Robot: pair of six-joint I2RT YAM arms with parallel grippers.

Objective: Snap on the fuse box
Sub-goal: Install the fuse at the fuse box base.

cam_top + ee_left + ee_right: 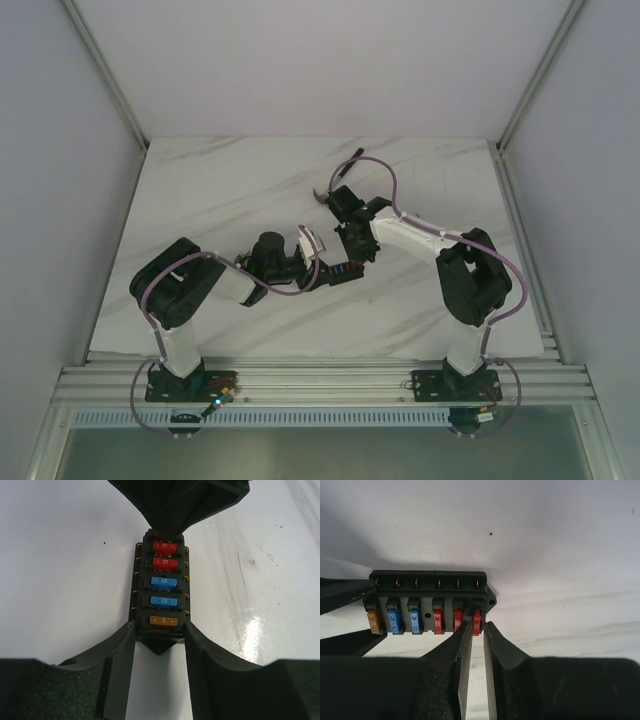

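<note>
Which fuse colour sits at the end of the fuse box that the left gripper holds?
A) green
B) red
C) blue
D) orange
D: in the left wrist view the orange fuse, marked 5, fills the slot of the fuse box nearest the left gripper. The blue fuses and then the red fuses lie beyond it.

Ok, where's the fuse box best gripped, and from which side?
Grip the fuse box across its long side walls at the orange fuse end, coming end-on, as the left gripper does. Those walls are straight and parallel; the fuse face is free for the right gripper.
</note>
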